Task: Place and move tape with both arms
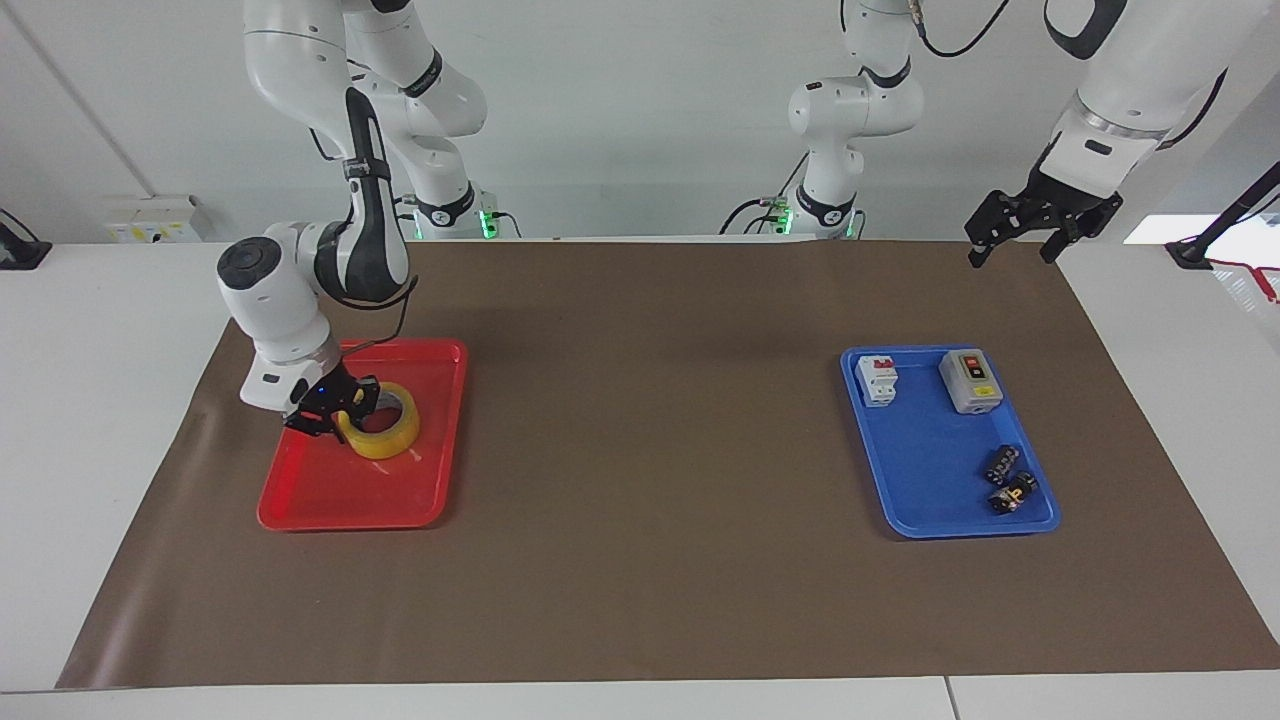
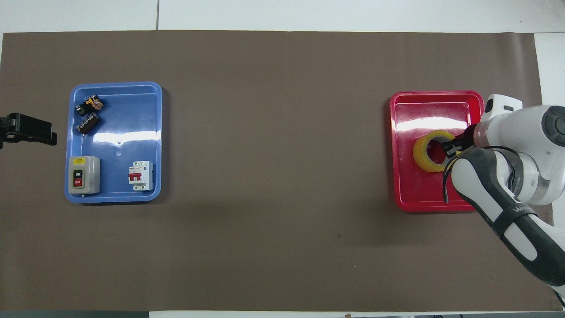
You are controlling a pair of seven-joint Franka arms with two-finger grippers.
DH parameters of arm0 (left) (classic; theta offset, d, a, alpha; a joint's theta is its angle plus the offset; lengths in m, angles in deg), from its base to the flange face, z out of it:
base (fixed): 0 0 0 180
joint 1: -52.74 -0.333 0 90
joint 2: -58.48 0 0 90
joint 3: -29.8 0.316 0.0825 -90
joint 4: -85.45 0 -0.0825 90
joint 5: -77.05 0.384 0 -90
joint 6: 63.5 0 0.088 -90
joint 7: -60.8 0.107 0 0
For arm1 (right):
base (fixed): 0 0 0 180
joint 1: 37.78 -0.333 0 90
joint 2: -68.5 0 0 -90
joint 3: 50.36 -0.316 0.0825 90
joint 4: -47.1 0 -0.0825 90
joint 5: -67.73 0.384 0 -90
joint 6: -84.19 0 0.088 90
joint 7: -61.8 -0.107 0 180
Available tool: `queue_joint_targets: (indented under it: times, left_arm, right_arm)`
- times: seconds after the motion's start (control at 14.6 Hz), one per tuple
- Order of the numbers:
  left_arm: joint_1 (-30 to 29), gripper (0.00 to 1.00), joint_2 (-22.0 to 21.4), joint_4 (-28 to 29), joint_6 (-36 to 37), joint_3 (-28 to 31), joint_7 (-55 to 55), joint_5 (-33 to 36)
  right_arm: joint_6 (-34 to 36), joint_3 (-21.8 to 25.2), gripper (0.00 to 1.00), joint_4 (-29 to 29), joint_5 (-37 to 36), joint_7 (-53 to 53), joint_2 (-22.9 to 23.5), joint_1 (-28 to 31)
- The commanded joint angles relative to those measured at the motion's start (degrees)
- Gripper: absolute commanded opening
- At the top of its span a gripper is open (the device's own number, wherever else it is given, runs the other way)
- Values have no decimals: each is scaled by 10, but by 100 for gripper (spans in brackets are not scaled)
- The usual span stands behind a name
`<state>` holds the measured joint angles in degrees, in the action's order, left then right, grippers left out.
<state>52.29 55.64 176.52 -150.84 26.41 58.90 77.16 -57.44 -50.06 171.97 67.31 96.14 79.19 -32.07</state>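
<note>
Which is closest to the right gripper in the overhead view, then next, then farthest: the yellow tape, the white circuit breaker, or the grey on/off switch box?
From the right gripper:
1. Tape, at its fingertips, in the red tray.
2. Circuit breaker, in the blue tray.
3. Switch box, beside it, same tray.

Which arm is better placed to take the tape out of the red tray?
Right. Its pincer is at the tape in the red tray. The left pincer waits in the air at the blue tray's end of the table, away from the roll.
</note>
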Motion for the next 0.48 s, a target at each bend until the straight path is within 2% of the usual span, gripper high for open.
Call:
queue_joint_targets:
  times: [0.0,0.21,0.41]
  left_arm:
    - [-3,100,-12,11,-1,1,5,-13]
    - [-3,100,-13,11,-1,1,5,-13]
    - [-3,100,-12,10,-1,1,5,-13]
  right_arm:
    - [-8,-7,100,2,-3,-1,-1,12]
    - [39,-14,100,-38,-1,-96,-16,4]
    - [122,-11,100,-88,-8,-252,-31,-47]
